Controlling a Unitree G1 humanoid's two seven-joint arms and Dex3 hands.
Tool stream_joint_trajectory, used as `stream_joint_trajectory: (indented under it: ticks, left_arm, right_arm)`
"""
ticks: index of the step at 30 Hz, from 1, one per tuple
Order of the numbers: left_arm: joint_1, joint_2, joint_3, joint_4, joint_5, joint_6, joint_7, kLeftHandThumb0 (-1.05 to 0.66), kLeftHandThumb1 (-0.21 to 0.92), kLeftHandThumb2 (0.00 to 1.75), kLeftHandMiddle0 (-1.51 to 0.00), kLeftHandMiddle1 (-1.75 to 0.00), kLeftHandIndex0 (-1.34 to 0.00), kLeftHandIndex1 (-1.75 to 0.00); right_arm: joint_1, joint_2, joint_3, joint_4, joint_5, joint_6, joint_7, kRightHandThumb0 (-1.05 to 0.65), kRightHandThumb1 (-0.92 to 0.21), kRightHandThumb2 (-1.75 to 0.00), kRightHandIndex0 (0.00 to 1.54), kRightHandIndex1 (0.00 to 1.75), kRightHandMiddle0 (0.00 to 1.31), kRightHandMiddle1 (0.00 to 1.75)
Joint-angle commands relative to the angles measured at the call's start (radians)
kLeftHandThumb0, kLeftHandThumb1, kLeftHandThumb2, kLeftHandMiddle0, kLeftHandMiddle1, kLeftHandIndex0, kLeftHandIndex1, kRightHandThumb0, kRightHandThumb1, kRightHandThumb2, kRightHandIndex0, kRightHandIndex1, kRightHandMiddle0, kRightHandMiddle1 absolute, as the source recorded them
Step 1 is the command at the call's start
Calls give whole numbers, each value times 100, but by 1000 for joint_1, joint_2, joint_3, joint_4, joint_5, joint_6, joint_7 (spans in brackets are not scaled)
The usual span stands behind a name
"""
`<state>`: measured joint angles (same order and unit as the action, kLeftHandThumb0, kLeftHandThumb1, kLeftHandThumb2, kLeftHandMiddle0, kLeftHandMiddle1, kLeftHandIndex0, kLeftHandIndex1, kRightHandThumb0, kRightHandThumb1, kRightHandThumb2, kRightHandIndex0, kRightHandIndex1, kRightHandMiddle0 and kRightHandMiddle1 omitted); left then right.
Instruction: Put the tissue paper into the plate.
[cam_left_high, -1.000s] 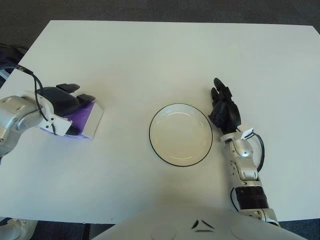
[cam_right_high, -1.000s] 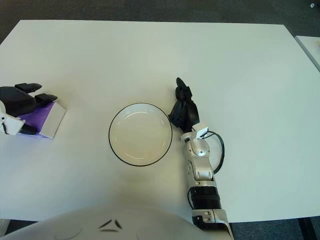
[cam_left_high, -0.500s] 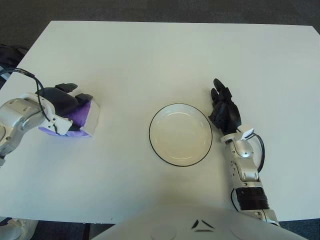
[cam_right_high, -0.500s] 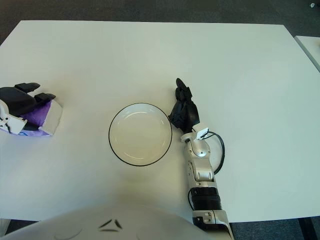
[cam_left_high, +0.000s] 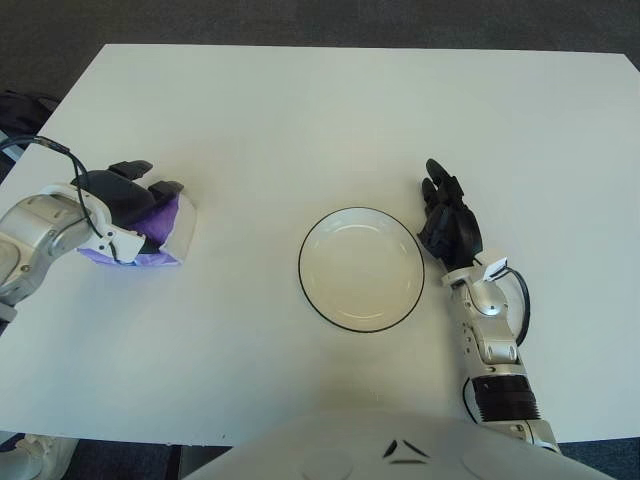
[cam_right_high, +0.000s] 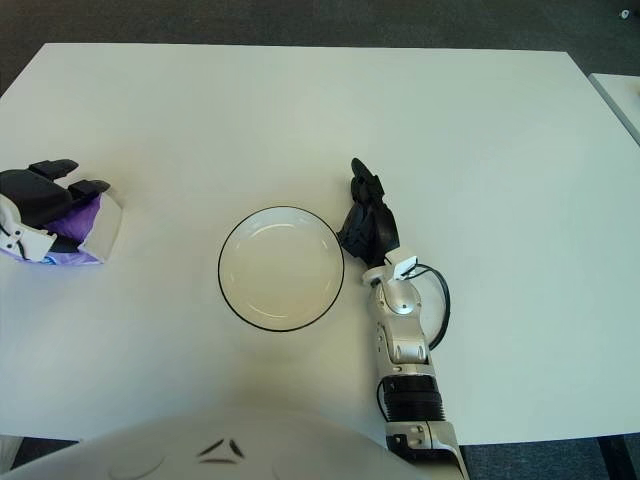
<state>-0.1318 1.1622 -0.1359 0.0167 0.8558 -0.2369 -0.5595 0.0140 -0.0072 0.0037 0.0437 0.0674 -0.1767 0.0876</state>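
The one tissue pack (cam_left_high: 160, 232), purple and white, sits at the far left of the white table (cam_left_high: 330, 110), tilted up on edge inside the left hand (cam_left_high: 125, 200). That hand's dark fingers (cam_left_high: 135, 170) curl over the pack's top and clasp it. The single plate (cam_left_high: 361, 269), white with a dark rim, lies well to the right of the pack, near the table's middle. The right hand (cam_left_high: 448, 215) shows just right of the plate, fingers loosely extended, holding nothing.
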Motion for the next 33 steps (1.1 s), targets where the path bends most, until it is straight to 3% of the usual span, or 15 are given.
stream_joint_trajectory:
  ticks: [1, 15, 25, 27, 28, 29, 30, 32, 33]
  left_arm:
    - [55, -39, -64, 21, 53, 28, -27, -105, 92, 40, 0, 0, 0, -2]
    - [39, -56, -114, 55, 73, 54, -23, -105, 92, 39, 0, 0, 0, 0]
    - [36, -68, -129, 98, 55, 43, 13, -104, 92, 27, 0, 0, -3, -4]
    - [36, -75, -129, 132, 44, 18, 62, -99, 91, 23, -8, -4, -2, -25]
    - [37, -77, -128, 144, 39, 7, 82, -93, 89, 21, -19, -16, -1, -51]
    - [37, -78, -127, 157, 34, -6, 103, -92, 88, 20, -21, -24, -1, -62]
    - [36, -79, -127, 166, 31, -15, 118, -87, 86, 20, -27, -41, 0, -89]
    - [32, -77, -130, 198, 24, -47, 156, -80, 81, 25, -32, -63, -4, -120]
    - [29, -80, -131, 214, 20, -62, 179, -75, 73, 39, -36, -74, -8, -140]
  right_arm:
    - [94, -7, -4, 77, 4, 111, 1, -85, -92, -107, 18, 3, 0, 32]
    - [93, -10, -10, 75, 6, 117, 5, -85, -92, -107, 18, 4, 0, 33]
    - [92, -11, -11, 77, 8, 110, 13, -85, -92, -107, 18, 3, 0, 32]
    - [92, -10, -12, 77, 9, 109, 13, -85, -92, -107, 18, 3, 0, 32]
    - [92, -10, -12, 77, 8, 109, 13, -85, -92, -107, 18, 3, 0, 32]
    - [92, -9, -12, 77, 8, 109, 12, -85, -92, -107, 18, 3, 0, 32]
    - [92, -9, -12, 77, 8, 110, 12, -85, -92, -107, 18, 3, 0, 32]
    - [92, -8, -12, 77, 5, 110, 11, -85, -92, -107, 18, 3, 0, 32]
    - [92, -8, -12, 76, 4, 111, 9, -85, -92, -107, 18, 3, 0, 32]
